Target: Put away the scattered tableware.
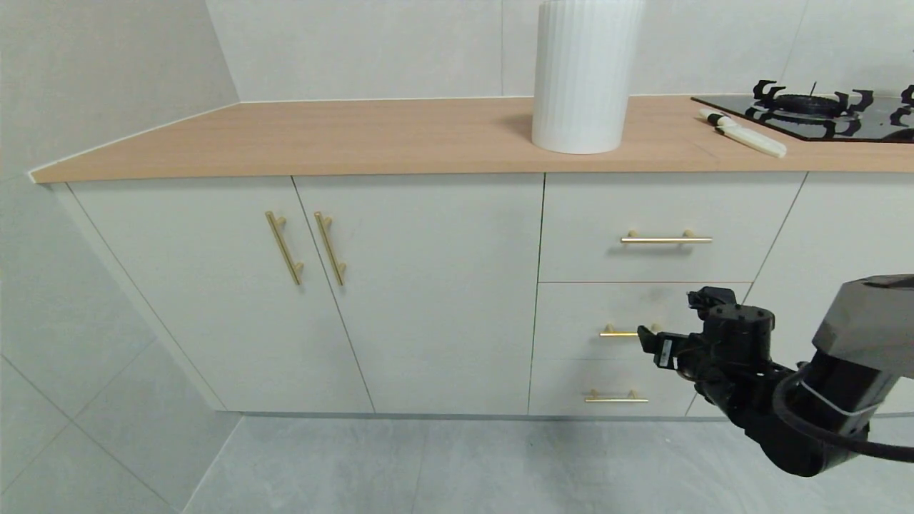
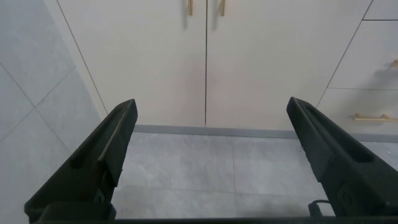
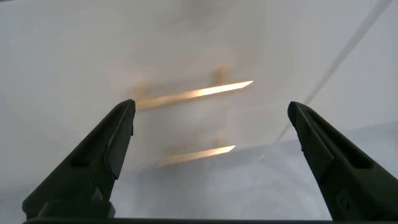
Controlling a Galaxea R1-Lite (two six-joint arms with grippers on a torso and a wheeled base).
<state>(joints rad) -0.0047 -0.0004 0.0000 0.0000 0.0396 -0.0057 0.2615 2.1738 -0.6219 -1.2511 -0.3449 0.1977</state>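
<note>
The left tool [image 2: 211,107] hangs low with its jaws wide apart and nothing between them, facing the floor and the foot of the double cabinet doors [image 1: 314,285] at the left of the unit. It is well apart from anything on the tabletop [image 1: 321,139]. On the tabletop, toward the middle, stands a tall white ribbed container [image 1: 582,75], upright. Below it and slightly to the right is a stack of three drawers. The middle drawer handle [image 1: 620,333] is a brass bar with its long axis running 9 to 3 o'clock. The right tool [image 1: 671,314] is level with this drawer front, jaws spread and empty, with the handle just beside its tip at 9 o'clock. Contact cannot be confirmed, and the right wrist view shows the bar [image 3: 193,93] ahead of the open fingers rather than between them. The task's thing, a pale utensil [image 1: 742,133], lies flat on the tabletop beside the hob [image 1: 821,114], at about 1 o'clock from the right tool and well above it, with its long axis running 10 to 4 o'clock. Judgement: the right arm is clearly the nearer to both handle and utensil, and the coming move turns on closing across the horizontal bar.
</note>
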